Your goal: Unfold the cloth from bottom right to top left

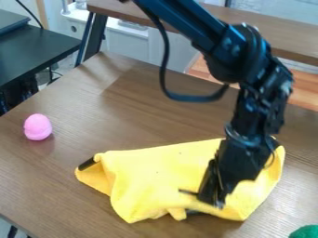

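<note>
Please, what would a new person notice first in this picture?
First comes the bright yellow cloth, lying rumpled on the near part of the brown table, with the black gripper down over it. Next, the pink egg-shaped object stands out at the picture's left.

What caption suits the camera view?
Black gripper low at a rumpled yellow cloth on a brown table; pink egg-shaped toy at image left.
</note>
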`<move>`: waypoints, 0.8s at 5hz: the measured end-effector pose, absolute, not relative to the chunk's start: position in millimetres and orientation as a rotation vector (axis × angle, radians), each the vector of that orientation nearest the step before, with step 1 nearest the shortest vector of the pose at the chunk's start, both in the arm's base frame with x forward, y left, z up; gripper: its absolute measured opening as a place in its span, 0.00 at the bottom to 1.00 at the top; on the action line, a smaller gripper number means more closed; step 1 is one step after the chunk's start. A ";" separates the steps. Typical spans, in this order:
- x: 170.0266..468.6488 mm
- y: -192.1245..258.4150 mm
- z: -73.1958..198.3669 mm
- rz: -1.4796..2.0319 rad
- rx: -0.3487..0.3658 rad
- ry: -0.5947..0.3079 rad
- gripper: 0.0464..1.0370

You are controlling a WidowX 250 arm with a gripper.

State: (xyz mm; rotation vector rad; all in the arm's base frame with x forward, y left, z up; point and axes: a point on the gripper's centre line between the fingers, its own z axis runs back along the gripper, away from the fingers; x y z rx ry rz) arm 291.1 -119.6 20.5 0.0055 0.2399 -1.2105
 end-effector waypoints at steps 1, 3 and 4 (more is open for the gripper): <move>294.8 -109.6 23.8 -1.174 -0.025 0.246 0.00; 352.1 -71.3 27.3 -1.001 -0.105 0.235 0.00; 379.5 -46.1 25.3 -0.884 -0.137 0.237 0.00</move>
